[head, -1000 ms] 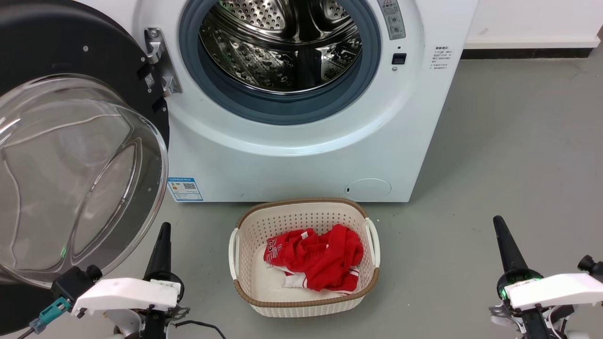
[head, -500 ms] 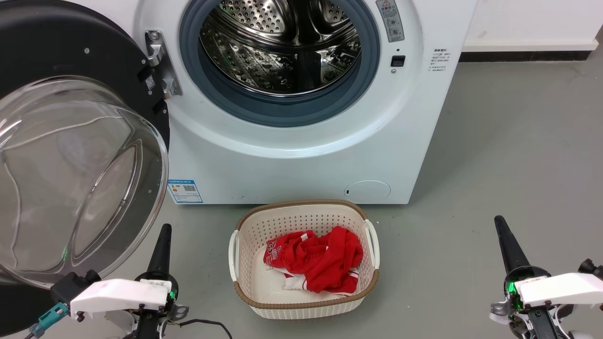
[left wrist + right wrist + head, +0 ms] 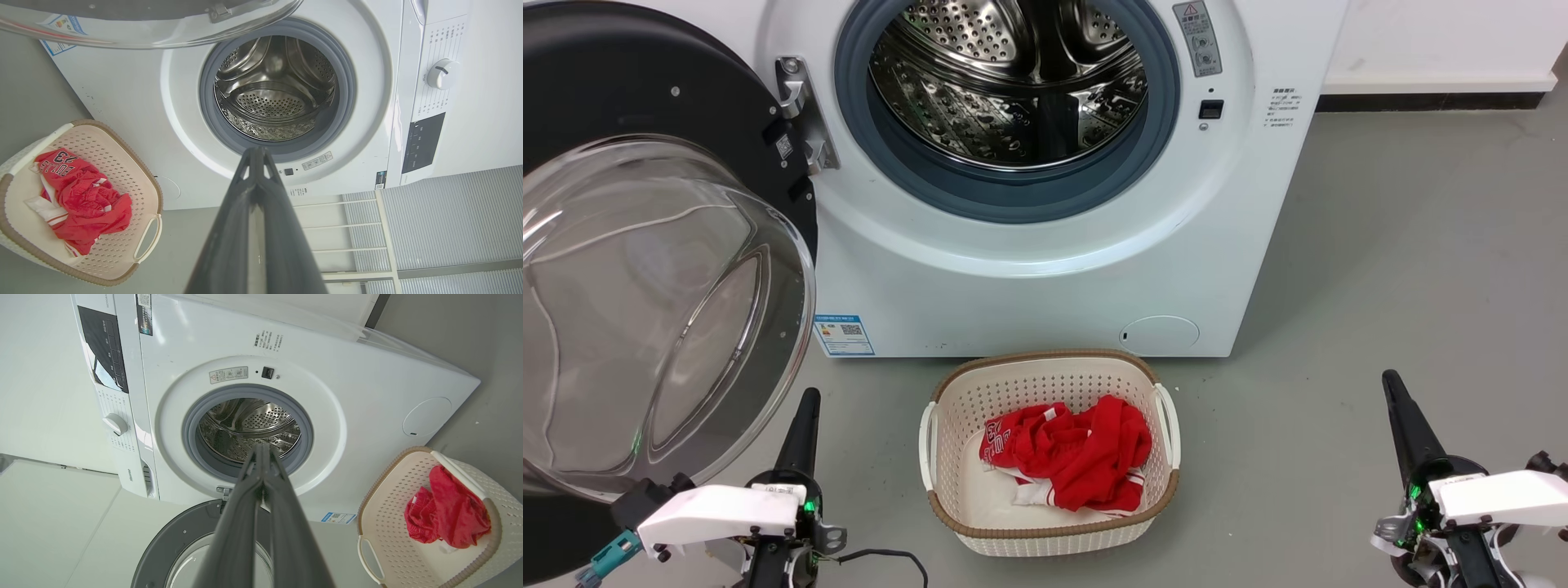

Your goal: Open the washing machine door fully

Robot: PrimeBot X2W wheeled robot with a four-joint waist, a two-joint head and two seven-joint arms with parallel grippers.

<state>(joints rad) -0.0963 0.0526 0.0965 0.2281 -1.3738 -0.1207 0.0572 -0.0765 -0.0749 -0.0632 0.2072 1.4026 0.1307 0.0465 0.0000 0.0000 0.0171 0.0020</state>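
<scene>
A cream perforated plastic laundry basket [image 3: 1045, 385] with a brown woven rim sits on the grey floor [image 3: 1380, 269]. A crumpled red and white jersey [image 3: 1082, 449] lies heaped inside it.

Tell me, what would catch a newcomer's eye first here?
The large round glossy black door with its bulging clear glass bowl hangs wide open at the head view's left, baring the shiny perforated steel drum of the white washing machine. Before it, a bright red crumpled garment lies in a cream perforated plastic basket on the grey floor. The left end effector and right end effector, dark and shut, point up either side.
</scene>
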